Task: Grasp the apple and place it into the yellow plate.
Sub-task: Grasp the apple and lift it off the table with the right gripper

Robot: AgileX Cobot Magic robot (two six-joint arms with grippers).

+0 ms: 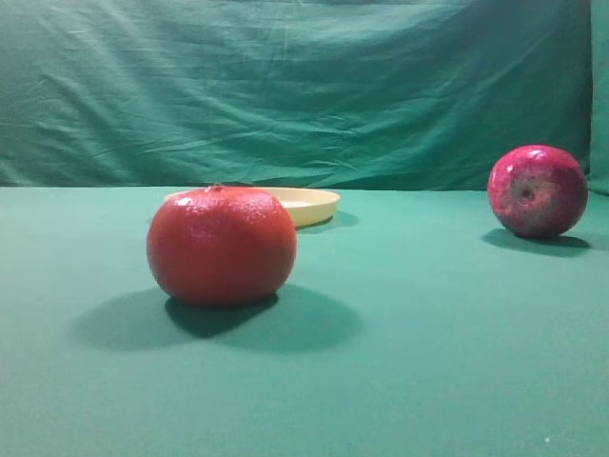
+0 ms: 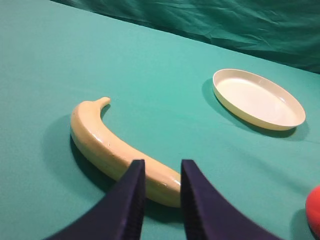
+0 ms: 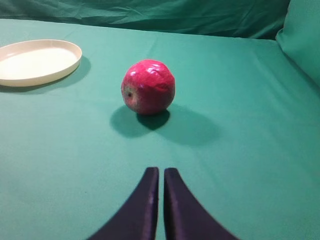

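The magenta-pink apple (image 1: 538, 190) lies on the green cloth at the right; in the right wrist view it (image 3: 148, 86) rests on its side, stem dimple facing left. The pale-yellow plate (image 1: 319, 203) sits at mid-back, empty; it also shows in the left wrist view (image 2: 260, 97) and in the right wrist view (image 3: 40, 62). My right gripper (image 3: 161, 172) is shut and empty, a short way in front of the apple. My left gripper (image 2: 161, 167) is slightly open and empty, hovering just in front of a banana, with the plate farther off to the right.
A large orange-red fruit (image 1: 222, 245) stands in front of the plate, its edge visible in the left wrist view (image 2: 315, 210). A yellow banana (image 2: 110, 145) lies just ahead of the left gripper. A green cloth backdrop (image 1: 304, 86) rises behind the table.
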